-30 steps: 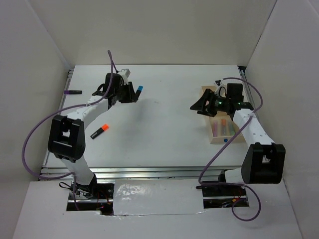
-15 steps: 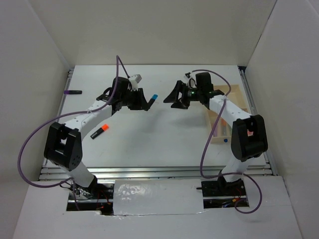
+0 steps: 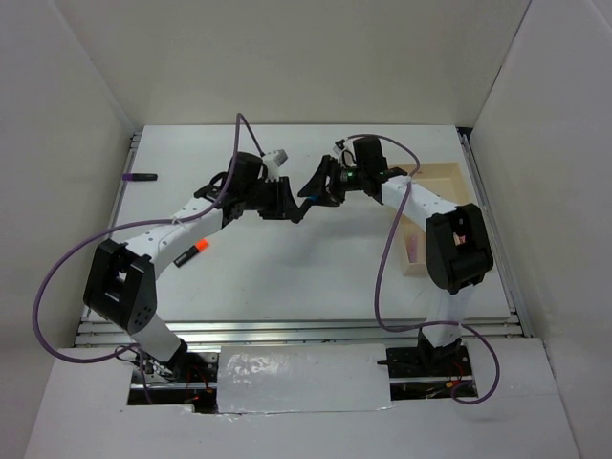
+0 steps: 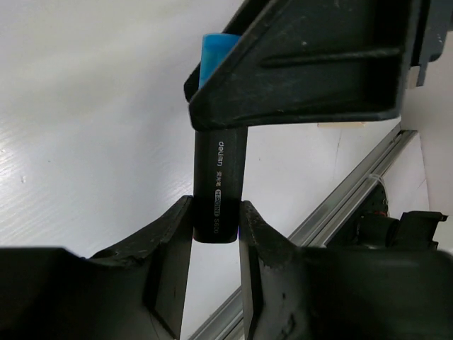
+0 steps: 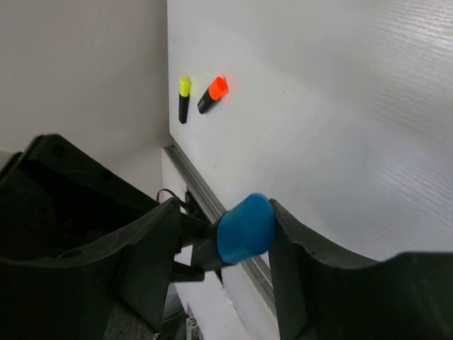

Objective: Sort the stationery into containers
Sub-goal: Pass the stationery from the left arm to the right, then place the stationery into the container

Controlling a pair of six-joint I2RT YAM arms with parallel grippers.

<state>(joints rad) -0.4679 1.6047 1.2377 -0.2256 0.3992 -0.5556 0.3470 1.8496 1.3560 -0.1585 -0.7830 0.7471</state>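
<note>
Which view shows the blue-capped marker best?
Left wrist: the marker shows its black printed body and blue cap, held by the left gripper. Right wrist shows only its cap, end-on, framed by the right gripper. The top view nearly hides it between the grippers.

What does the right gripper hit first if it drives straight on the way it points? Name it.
The blue-capped highlighter, which sits between the fingers of the right gripper. Just behind it, as far as depth can be judged, is the left gripper, clamped on the highlighter's black body.
</note>
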